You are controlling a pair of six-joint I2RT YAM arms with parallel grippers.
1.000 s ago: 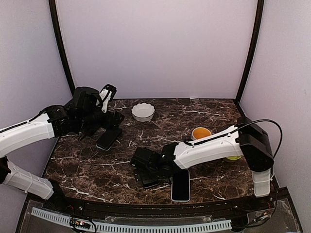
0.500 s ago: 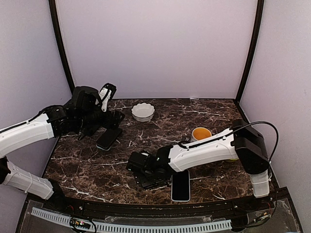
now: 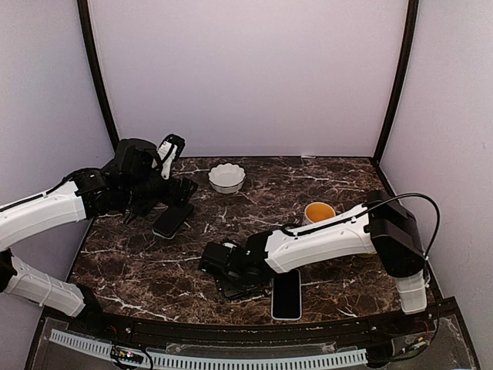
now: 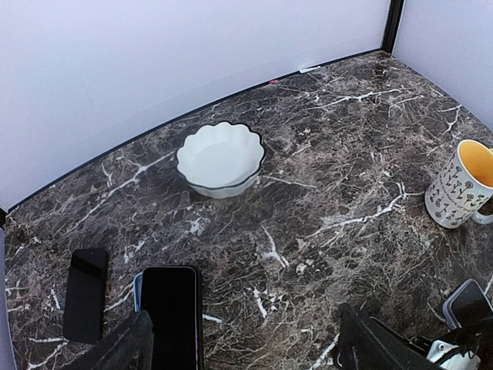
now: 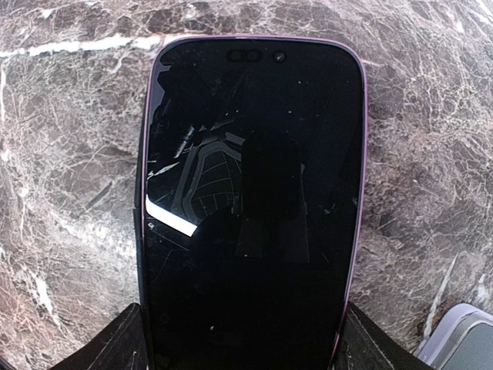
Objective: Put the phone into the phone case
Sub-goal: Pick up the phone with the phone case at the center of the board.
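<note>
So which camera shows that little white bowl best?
The left wrist view: the bowl sits large and unobstructed, its scalloped rim clear. The top view shows it small, near the back wall. The right wrist view misses it.

Black, purple-edged phone (image 5: 250, 208); dark, white-veined marble table (image 4: 347, 193); white bowl (image 4: 221, 158); flower-patterned mug (image 4: 461, 185), orange inside.

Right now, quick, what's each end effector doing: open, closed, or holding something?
Left end effector: open, holding nothing.
Right end effector: fingers flank the dark phone; whether they grip it cannot be told.
</note>
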